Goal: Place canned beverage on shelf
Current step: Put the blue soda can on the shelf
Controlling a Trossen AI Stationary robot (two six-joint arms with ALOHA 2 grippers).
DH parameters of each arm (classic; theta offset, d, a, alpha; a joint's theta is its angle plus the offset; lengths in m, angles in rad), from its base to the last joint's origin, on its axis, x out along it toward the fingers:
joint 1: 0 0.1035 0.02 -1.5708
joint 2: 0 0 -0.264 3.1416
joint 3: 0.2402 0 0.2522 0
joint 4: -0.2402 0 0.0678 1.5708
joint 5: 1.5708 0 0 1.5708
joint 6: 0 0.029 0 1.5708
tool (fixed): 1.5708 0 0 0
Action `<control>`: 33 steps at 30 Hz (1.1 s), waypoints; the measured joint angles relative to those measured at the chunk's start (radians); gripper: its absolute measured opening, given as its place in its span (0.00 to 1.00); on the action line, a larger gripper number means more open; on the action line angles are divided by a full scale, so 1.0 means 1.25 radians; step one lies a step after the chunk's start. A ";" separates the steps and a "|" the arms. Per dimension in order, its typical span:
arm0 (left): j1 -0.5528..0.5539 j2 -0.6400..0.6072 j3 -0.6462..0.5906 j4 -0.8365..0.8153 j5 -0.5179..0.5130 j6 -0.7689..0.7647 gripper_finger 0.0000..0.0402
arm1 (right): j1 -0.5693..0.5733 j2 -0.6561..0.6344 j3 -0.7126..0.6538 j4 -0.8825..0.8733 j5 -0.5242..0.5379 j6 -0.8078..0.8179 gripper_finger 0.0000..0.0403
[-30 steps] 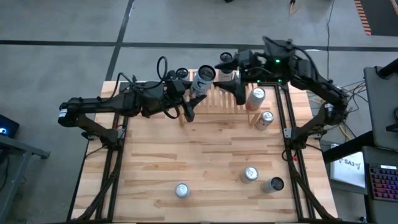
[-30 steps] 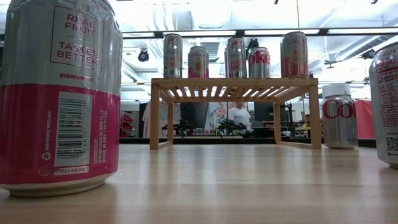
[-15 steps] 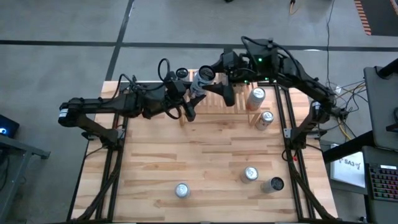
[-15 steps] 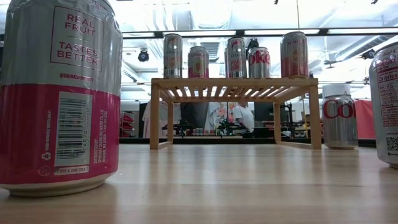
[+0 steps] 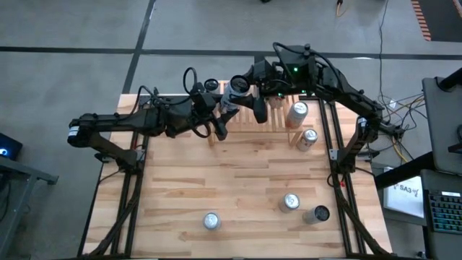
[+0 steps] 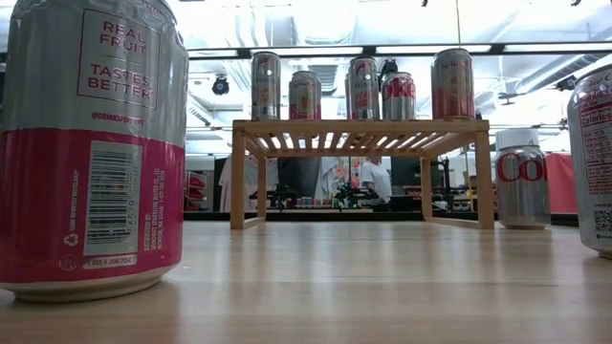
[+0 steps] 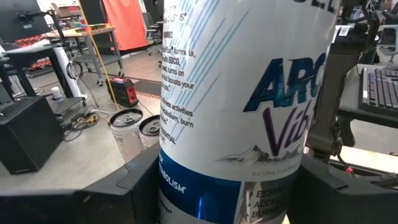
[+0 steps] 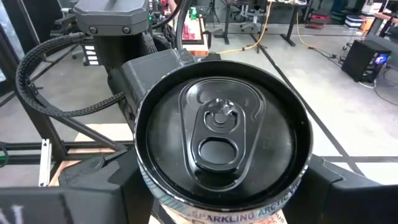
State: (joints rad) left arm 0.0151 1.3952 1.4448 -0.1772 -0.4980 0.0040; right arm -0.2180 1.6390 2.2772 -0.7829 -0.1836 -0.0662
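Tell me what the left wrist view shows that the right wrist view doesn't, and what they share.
Only the left wrist view shows the white can's side label with blue lettering, plus two more can tops standing beyond it. Only the right wrist view shows that can from above: its dark lid and pull tab, with the left arm's wrist behind it. Both show the same can filling the picture between dark fingers, so the left tool and the right tool both flank it.
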 joint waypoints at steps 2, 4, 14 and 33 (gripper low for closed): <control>0.000 0.000 0.000 0.000 0.001 0.001 0.62 | 0.000 0.000 0.000 0.001 0.000 0.001 0.61; 0.000 0.000 0.000 0.001 0.001 0.000 0.71 | 0.000 0.000 0.000 0.000 0.001 0.007 0.61; 0.000 -0.020 0.000 0.000 0.002 0.004 0.88 | -0.029 -0.009 0.002 -0.050 0.010 0.010 0.61; 0.000 -0.204 0.000 -0.072 -0.091 0.043 0.89 | -0.058 -0.068 -0.116 -0.199 0.062 -0.023 0.61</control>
State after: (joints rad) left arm 0.0147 1.1403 1.4452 -0.2673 -0.6120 0.0578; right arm -0.2905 1.5540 2.1324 -1.0318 -0.1062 -0.0944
